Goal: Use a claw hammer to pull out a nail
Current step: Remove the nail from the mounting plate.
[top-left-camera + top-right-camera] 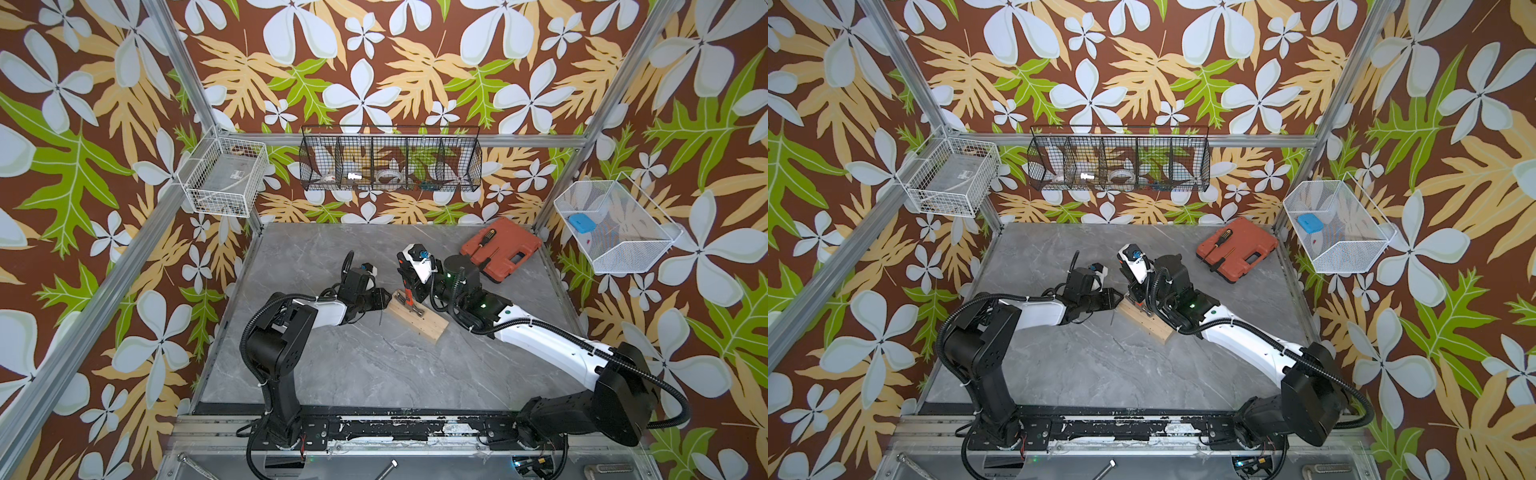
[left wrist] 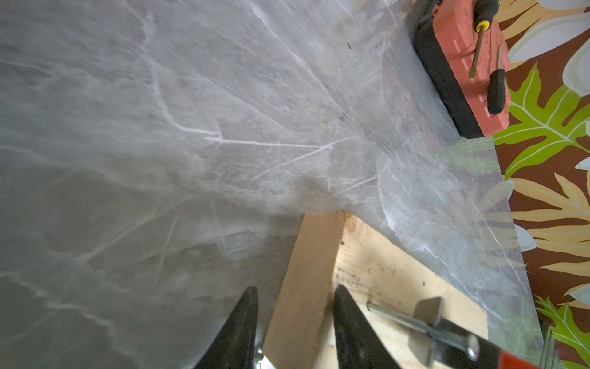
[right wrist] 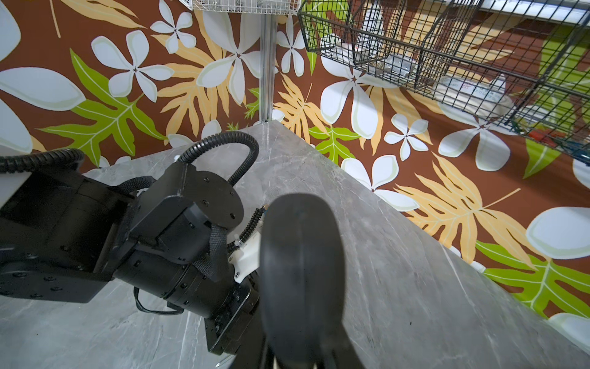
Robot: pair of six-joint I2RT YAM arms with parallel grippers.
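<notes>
A pale wooden block lies slantwise on the grey table. My left gripper is part open across the block's near end. The claw hammer stands over the block, silver head down and orange shaft rising. My right gripper is shut on its handle, whose black end fills the right wrist view. In the left wrist view a long silver nail runs through the forked claw, low over the wood. Whether its tip still sits in the block I cannot tell.
An orange tool case with a screwdriver on it lies at the back right. A thin loose nail is on the table beside the left gripper. Wire baskets hang on the left wall, back wall and right wall.
</notes>
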